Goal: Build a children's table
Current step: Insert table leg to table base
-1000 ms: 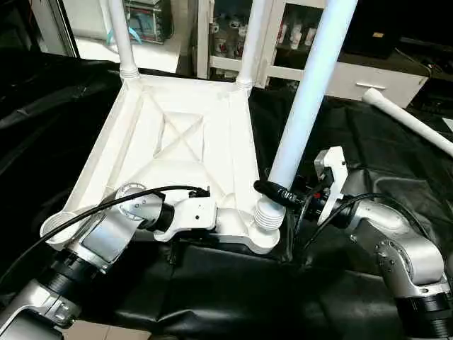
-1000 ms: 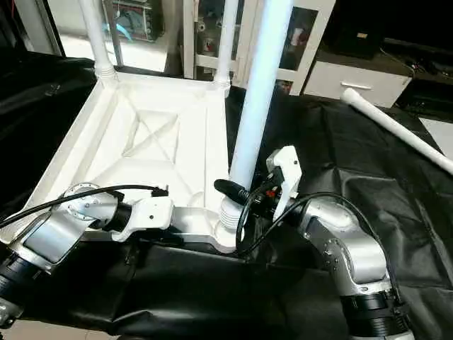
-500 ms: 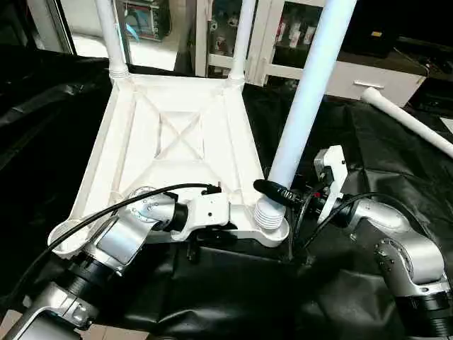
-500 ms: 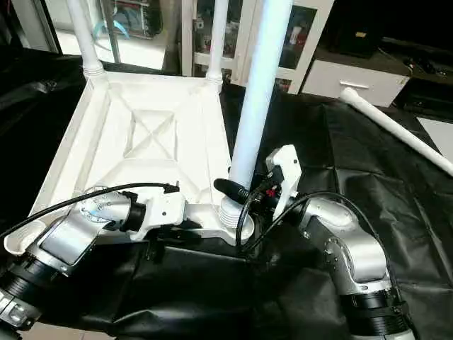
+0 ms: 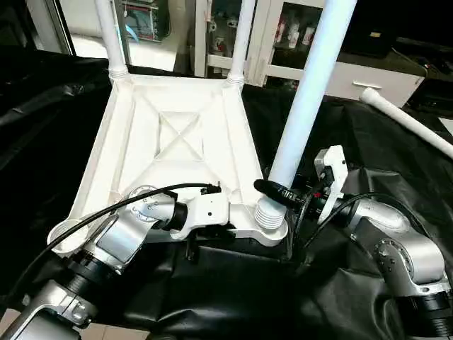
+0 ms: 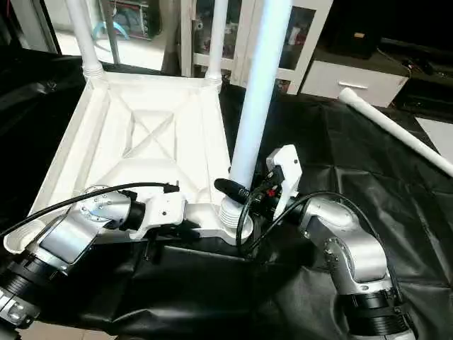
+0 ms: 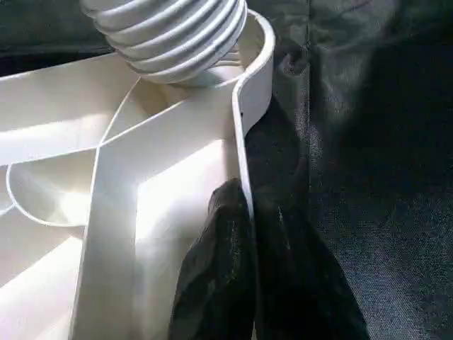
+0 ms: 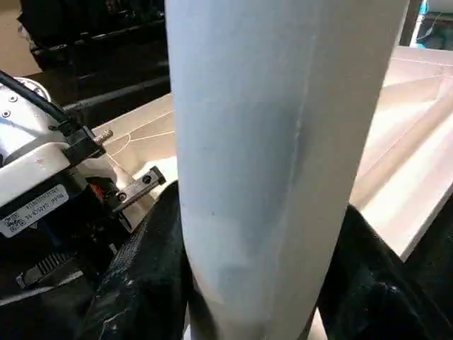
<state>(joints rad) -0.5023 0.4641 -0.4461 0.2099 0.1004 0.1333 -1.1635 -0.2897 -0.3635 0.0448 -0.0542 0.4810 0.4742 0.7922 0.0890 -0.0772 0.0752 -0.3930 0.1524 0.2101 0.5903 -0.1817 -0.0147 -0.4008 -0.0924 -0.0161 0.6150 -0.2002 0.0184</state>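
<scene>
The white tabletop (image 5: pixel 134 152) lies upside down on a black sheet, X-ribs up. Two white legs (image 5: pixel 113 35) (image 5: pixel 241 35) stand in its far corner sockets. A third leg (image 5: pixel 304 99) stands tilted in the near right socket, its ribbed end (image 5: pixel 269 212) partly showing above the rim. My right gripper (image 5: pixel 279 187) is shut on this leg just above the ribs; in the right wrist view the black fingers (image 8: pixel 145 276) flank the tube. My left gripper (image 7: pixel 251 283) is shut on the tabletop's near rim, one finger (image 7: pixel 219 262) inside and one outside, close to that socket.
The near left socket (image 5: pixel 64 234) holds no leg. A fourth white leg (image 5: pixel 410 124) lies loose on the black sheet at the far right. White cabinets and shelves (image 5: pixel 375 78) stand behind the work. Black cables loop over both wrists.
Over the last second my left gripper shifted right along the near rim and the tabletop swung slightly. The right gripper and its leg have stayed in place.
</scene>
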